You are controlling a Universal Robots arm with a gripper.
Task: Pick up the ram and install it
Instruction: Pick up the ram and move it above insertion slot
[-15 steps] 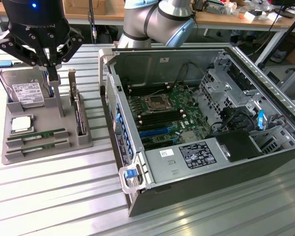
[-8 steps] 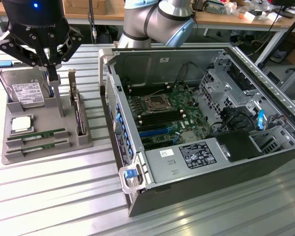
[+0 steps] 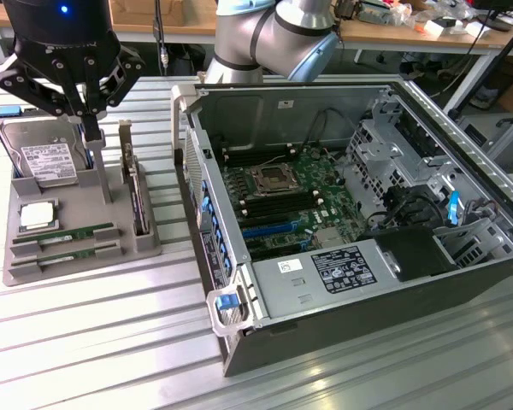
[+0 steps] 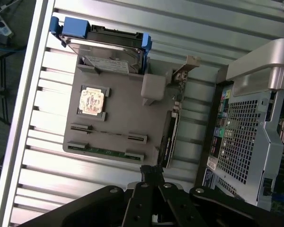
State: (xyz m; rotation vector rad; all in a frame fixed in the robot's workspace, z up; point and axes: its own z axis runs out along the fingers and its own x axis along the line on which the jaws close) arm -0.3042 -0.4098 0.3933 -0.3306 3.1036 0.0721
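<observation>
Nearby, the long, thin green ram (image 3: 68, 253) sits edge-up in a grey tray (image 3: 79, 210), pincer (image 3: 90, 132) closed, empty.

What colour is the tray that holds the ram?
The tray is plain grey, and the ram in it is green; the exterior view shows this best.

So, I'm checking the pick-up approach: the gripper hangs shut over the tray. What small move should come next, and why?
Likely a short shift across the gray tray until it stands over the ram. The gripper is shut and holds nothing. It hangs by the hard drive, while the ram lies untouched in its slot at the tray's opposite end.
</observation>
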